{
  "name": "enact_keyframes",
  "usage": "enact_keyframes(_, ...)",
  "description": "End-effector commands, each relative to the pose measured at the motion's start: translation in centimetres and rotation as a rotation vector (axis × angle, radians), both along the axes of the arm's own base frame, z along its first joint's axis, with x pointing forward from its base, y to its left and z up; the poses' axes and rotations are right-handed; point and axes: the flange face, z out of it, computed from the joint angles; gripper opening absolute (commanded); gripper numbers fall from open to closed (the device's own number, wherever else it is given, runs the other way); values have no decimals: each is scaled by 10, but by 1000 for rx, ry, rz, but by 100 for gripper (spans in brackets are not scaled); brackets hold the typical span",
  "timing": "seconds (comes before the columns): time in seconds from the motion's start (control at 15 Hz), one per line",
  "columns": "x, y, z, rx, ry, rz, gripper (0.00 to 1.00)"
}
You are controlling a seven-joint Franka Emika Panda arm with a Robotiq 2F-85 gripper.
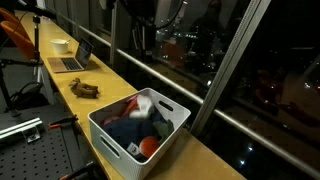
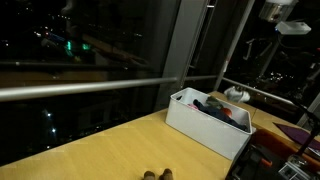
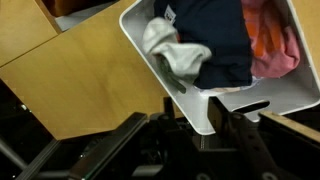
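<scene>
A white plastic basket (image 1: 118,128) stands on the long wooden counter (image 1: 100,75) beside the window, also visible from the far side in an exterior view (image 2: 205,128). It holds dark navy clothes (image 3: 225,35), a pink-orange garment (image 3: 275,40) and something orange (image 1: 148,147); a white-grey cloth is still falling towards it. My gripper (image 1: 140,38) hangs high above the counter, just behind the basket. In the wrist view the gripper (image 3: 192,112) looks down on the basket's near rim (image 3: 150,60). Its dark fingers (image 3: 215,112) stand apart with nothing between them.
A brown object (image 1: 87,91) lies on the counter behind the basket, with a laptop (image 1: 70,61) and a white bowl (image 1: 62,45) farther back. A metal breadboard table (image 1: 25,128) stands beside the counter. Dark window glass and its frame (image 1: 225,70) run along the other side.
</scene>
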Motion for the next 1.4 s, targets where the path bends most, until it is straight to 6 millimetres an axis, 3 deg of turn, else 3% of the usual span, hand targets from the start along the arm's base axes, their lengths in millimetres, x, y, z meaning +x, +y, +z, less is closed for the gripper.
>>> enact_keyframes(0.0,-12,14,25,19,-48,83,73)
enact_keyframes(0.13,-12,41,30,34,-72,129,87)
enact_keyframes(0.27,-4,90,23,63,-98,190,99)
enact_keyframes(0.47,14,174,-6,150,-87,263,100)
enact_keyframes(0.67,25,254,-49,252,-10,308,100)
enact_keyframes(0.87,33,317,-105,309,109,323,100)
enact_keyframes(1.33,33,404,-229,314,338,423,100)
